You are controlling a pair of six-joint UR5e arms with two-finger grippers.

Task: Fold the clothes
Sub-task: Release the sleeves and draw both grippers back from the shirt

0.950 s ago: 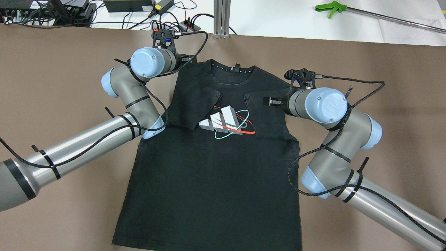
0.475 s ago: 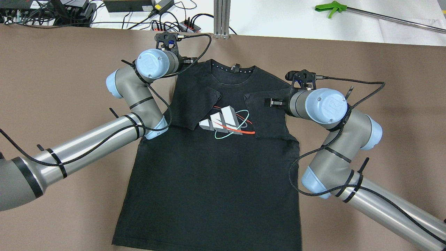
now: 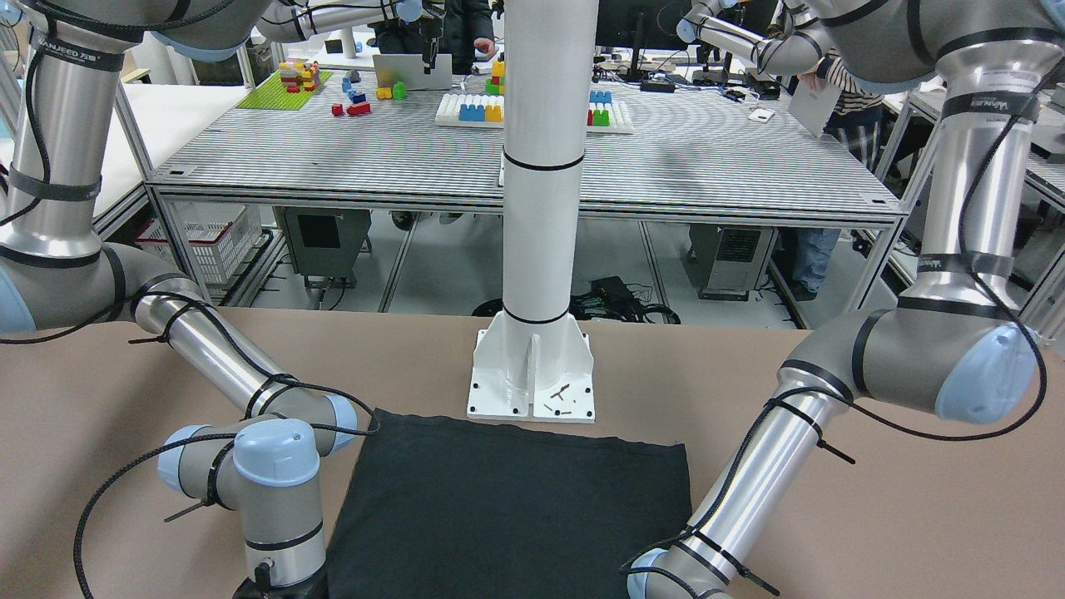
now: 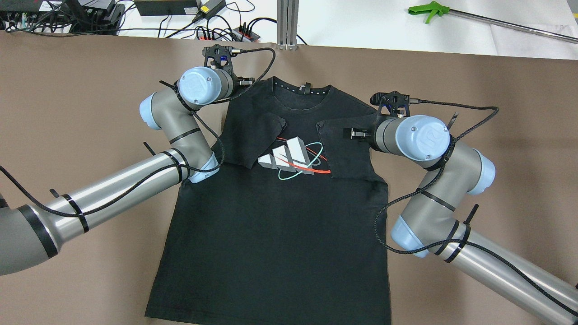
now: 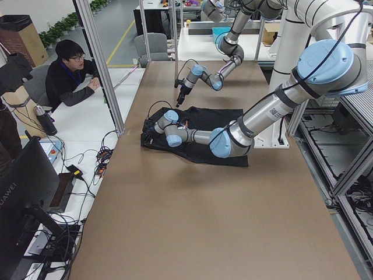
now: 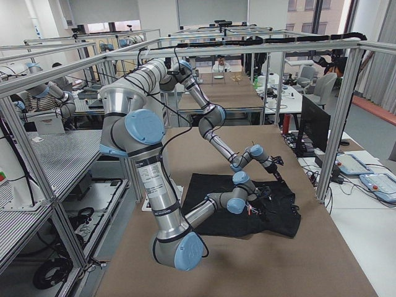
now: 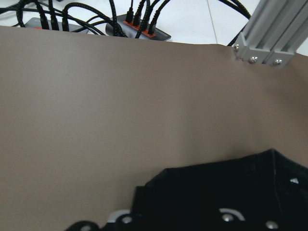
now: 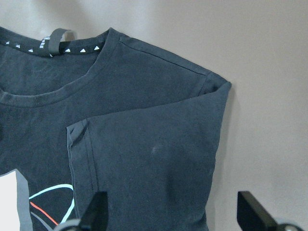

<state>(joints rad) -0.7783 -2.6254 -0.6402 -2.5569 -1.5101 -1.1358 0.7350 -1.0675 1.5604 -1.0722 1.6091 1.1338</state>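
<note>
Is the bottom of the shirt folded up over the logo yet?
No, the shirt lies at full length, its logo uncovered.

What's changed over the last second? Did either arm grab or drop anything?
The left wrist has shifted a little rightward in the overhead view, towards the shoulder of the black T-shirt. No grasp or release shows. The right arm and the T-shirt, both sleeves folded in, stayed put.

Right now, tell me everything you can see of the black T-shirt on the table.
The T-shirt is black, soft, matte fabric, lying flat and face up on the brown table, collar away from the robot. Both short sleeves are folded inward onto the chest, partly covering a white, teal and red logo. The neck tape carries small white triangles and a loop.
</note>
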